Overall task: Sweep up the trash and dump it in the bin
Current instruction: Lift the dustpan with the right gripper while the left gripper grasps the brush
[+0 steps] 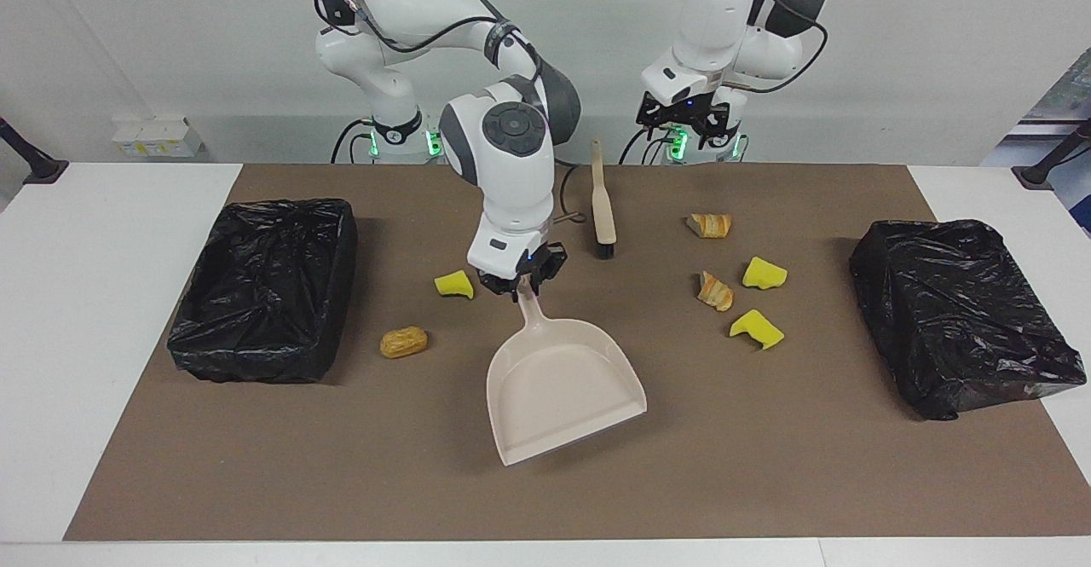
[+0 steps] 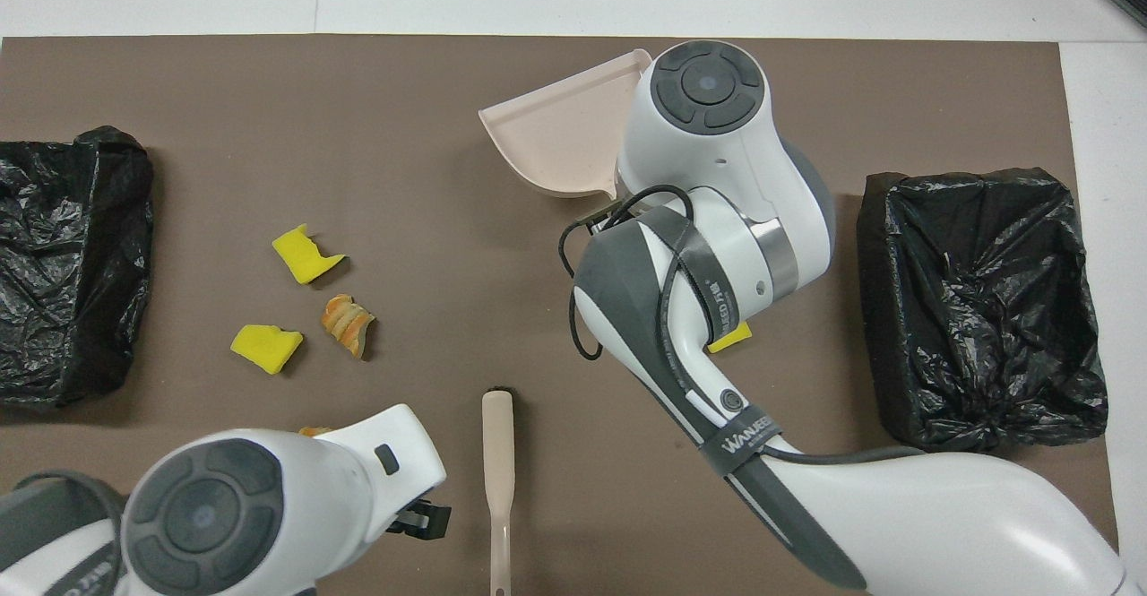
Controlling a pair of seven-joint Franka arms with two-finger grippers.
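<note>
Right gripper point(image 1: 522, 284) is clamped on the handle of the beige plastic dustpan point(image 1: 562, 384), low over the middle of the brown mat point(image 1: 341, 465), pinching the handle's top end. The pan slants away from the robots, its open lip turned toward the left arm's end, and whether the lip touches the mat I can't tell.

Just beside that gripper, toward the right arm's end, sits a yellow sponge wedge point(image 1: 453, 284). A rounded golden-brown bread bit point(image 1: 403, 342) lies a little farther from the robots, toward the black-bagged bin point(image 1: 264, 290) at that end.

On the mat near the robots lies a beige hand brush with dark bristles point(image 1: 603, 205), nothing holding it. The left gripper point(image 1: 684, 119) hangs near it at the mat's robot-side edge, fingers spread, nothing between them.

Toward the left arm's end, four more pieces cluster: a striped croissant bit point(image 1: 709, 224), a second croissant bit point(image 1: 714, 291), and two yellow wedges point(image 1: 764, 273) point(image 1: 755, 328). Past them, a second black-bagged bin point(image 1: 955, 311) sits at that end of the mat.
</note>
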